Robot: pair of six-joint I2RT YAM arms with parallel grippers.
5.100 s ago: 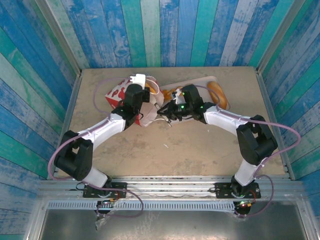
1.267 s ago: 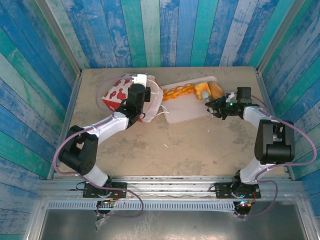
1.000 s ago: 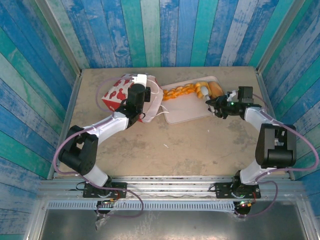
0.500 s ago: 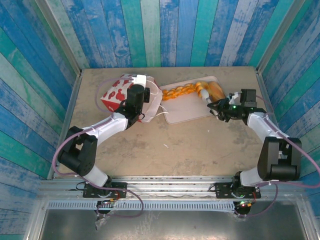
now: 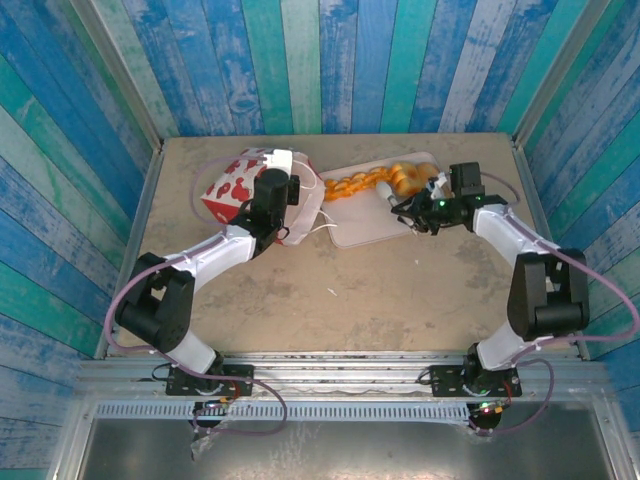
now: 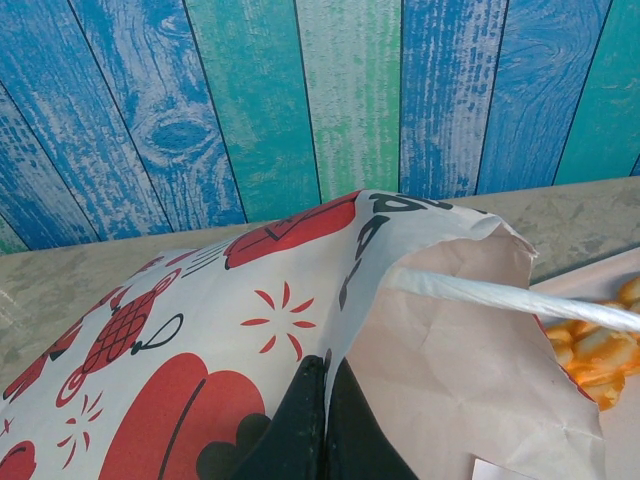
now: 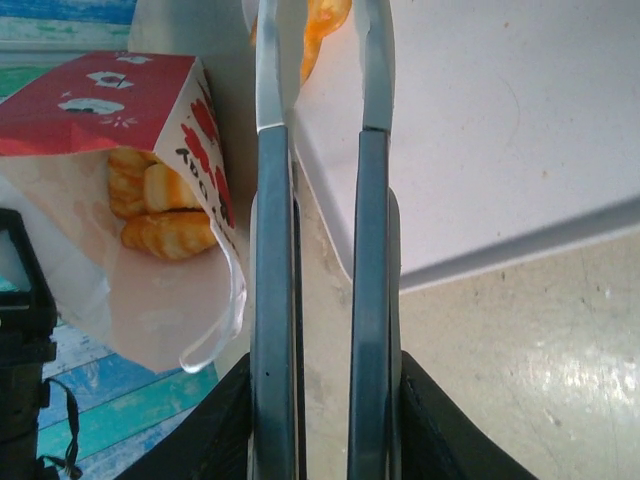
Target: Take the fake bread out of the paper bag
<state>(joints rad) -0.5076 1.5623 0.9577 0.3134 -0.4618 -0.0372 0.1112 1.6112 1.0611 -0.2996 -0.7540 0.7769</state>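
The paper bag (image 5: 235,185), red and white, lies tipped on its side with its mouth facing right. My left gripper (image 6: 326,400) is shut on the edge of the bag's mouth (image 6: 230,300). Inside the bag (image 7: 110,100) lie tan ridged pieces of fake bread (image 7: 165,215). More fake bread rests on the white tray (image 5: 375,225): an orange braided strip (image 5: 350,185) and round rolls (image 5: 410,175). My right gripper (image 5: 415,212) is shut on metal tongs (image 7: 272,250), whose arms stand slightly apart with nothing between them, pointing over the tray's middle towards the bread at its back.
The tray (image 7: 480,130) lies just right of the bag, its middle under the tongs. A white cord handle (image 6: 500,295) spans the bag's mouth. Painted plank walls enclose the table on three sides; bare tabletop (image 5: 350,300) stretches in front of the arms.
My right arm has swung right from the bag's mouth to over the tray, and the tongs' arms have moved further apart. The left gripper and bag have stayed put.
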